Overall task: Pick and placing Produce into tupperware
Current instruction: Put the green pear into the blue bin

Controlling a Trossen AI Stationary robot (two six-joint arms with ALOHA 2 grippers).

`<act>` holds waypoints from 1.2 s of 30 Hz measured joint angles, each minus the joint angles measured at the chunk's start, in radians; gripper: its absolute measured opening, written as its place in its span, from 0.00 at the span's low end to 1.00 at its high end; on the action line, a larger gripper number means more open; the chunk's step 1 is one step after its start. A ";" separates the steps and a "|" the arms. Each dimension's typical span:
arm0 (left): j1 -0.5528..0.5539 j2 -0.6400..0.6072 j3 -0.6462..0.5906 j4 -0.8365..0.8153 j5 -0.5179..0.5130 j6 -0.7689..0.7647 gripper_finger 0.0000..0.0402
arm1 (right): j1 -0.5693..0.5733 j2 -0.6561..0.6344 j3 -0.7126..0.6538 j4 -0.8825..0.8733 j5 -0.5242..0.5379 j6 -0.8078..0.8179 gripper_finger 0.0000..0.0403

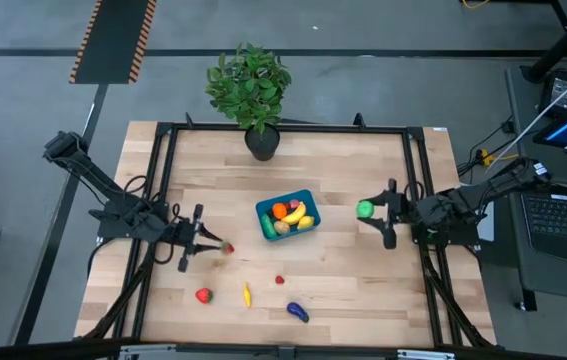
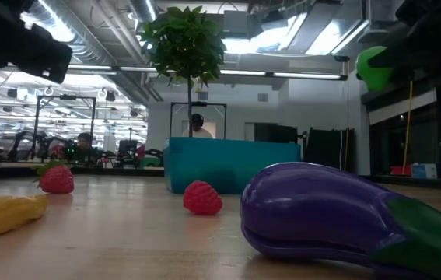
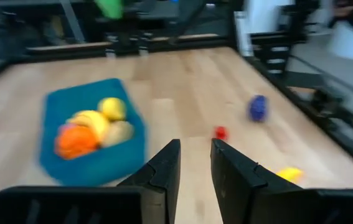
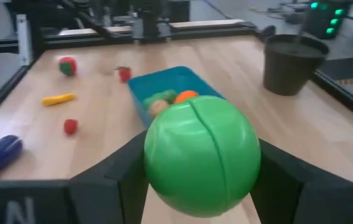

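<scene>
High view: right pincer (image 1: 375,211) at centre right clenches a round green toy fruit (image 1: 365,209) just right of the shallow teal-blue plastic tupperware (image 1: 266,208) at mid-frame. Left pincer (image 1: 210,243), centre left, sits released over the wooden tabletop (image 1: 343,270). Right wrist view: green ball fills the lower centre

The wooden worktop (image 1: 343,290) carries a teal tupperware (image 1: 266,209) at its middle and a potted plant (image 1: 260,140) by the far edge. Near the front lie a strawberry (image 1: 203,295), a yellow piece (image 1: 246,294), a small red berry (image 1: 280,280) and a purple eggplant (image 1: 297,312).
</scene>
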 joint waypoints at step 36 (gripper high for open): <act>0.467 0.001 0.000 0.068 0.561 0.092 0.02 | -0.369 0.418 0.216 0.108 -0.603 -0.265 0.54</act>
